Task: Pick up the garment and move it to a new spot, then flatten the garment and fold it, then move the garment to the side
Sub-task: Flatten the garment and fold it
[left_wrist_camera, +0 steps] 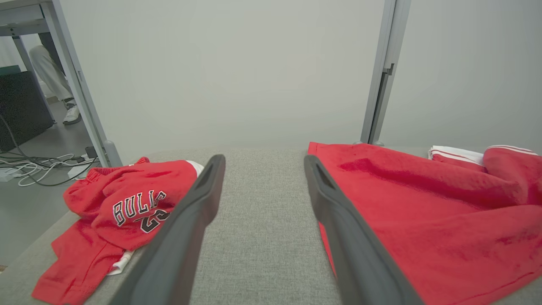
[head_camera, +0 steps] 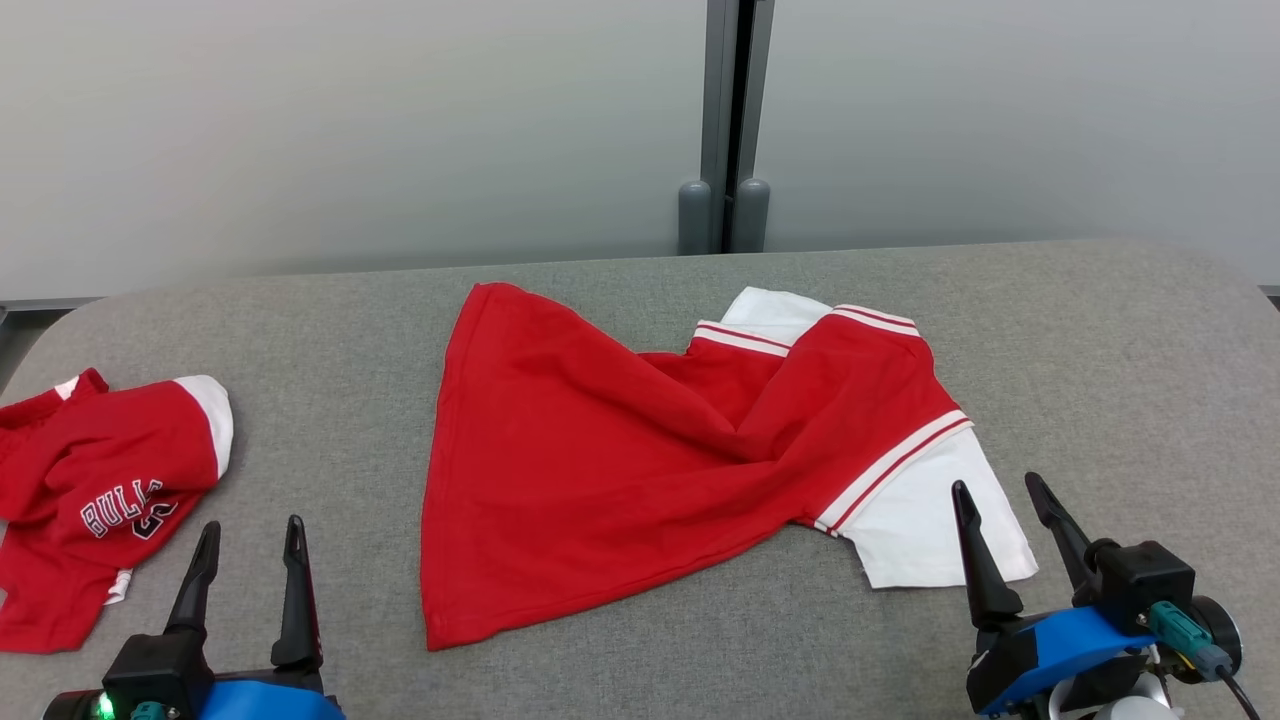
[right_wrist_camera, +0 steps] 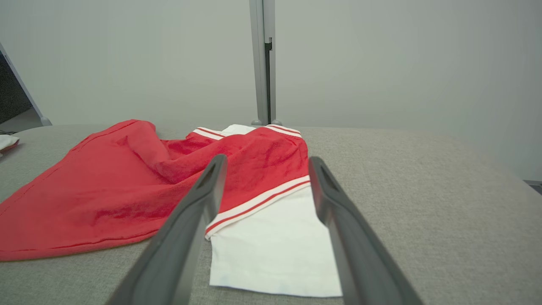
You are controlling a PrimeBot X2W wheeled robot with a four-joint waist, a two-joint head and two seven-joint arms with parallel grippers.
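A red garment (head_camera: 600,460) with white sleeves and striped cuffs lies crumpled in the middle of the grey table (head_camera: 1100,330). It also appears at the right of the left wrist view (left_wrist_camera: 423,203) and across the right wrist view (right_wrist_camera: 127,182). My left gripper (head_camera: 250,535) stands open at the lower left, over bare table between the two red pieces. My right gripper (head_camera: 995,490) stands open at the lower right, just in front of the white sleeve (right_wrist_camera: 271,245). Both hold nothing.
A second red garment with "BULLS" lettering (head_camera: 100,490) lies bunched at the table's left edge (left_wrist_camera: 123,207). A grey partition with a post (head_camera: 725,130) stands behind the table. Cables lie on the floor (left_wrist_camera: 34,165) to the left, by a person's foot (left_wrist_camera: 72,114).
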